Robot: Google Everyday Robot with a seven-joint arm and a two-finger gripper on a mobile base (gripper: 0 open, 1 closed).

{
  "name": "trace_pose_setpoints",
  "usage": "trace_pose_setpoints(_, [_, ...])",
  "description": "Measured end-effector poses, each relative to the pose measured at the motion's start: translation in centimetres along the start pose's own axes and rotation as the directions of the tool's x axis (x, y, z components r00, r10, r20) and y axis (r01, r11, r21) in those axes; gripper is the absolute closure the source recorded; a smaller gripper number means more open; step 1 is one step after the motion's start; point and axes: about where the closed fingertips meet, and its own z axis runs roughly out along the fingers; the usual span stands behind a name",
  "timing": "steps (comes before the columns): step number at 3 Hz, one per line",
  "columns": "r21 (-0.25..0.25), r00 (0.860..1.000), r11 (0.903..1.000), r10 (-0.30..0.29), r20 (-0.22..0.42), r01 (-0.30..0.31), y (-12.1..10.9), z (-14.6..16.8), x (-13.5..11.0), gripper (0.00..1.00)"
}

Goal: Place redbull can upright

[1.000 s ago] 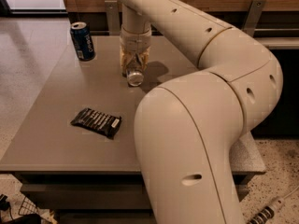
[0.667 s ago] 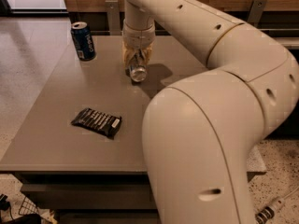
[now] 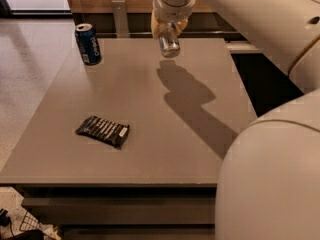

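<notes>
The redbull can (image 3: 169, 45) is a slim silver can. It hangs in my gripper (image 3: 168, 33), lifted above the far middle of the grey table (image 3: 165, 154), with its shiny end facing the camera. The gripper is shut on it from above and hides the can's upper part. Their shadow falls on the tabletop below and to the right.
A wider blue Pepsi can (image 3: 88, 44) stands upright at the table's far left corner. A dark snack packet (image 3: 103, 131) lies flat at the front left. My large white arm fills the right side of the view. A wooden wall runs behind the table.
The gripper has lifted the redbull can off the tabletop and carried it up and toward the far edge. The arm has shifted and sits further right.
</notes>
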Motion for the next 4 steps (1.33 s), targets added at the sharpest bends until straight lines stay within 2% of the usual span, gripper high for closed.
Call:
trace_pose_setpoints(1, [-0.050,0.989,0.9969,-0.053,0.136,0.060,-1.6,-2.5,-0.5,1.00])
trace_pose_setpoints(2, [-0.140,0.957,0.9803,-0.097,0.274,0.139,-2.6,-3.5,-0.9,1.00])
trace_pose_setpoints(3, [-0.268,0.896,0.9464,-0.045,0.443,0.180,-2.8,-4.6,-3.4,1.00])
trace_pose_setpoints(4, [-0.419,0.844,0.8804,0.041,0.536,0.223,-2.9,-5.6,-5.2,1.00])
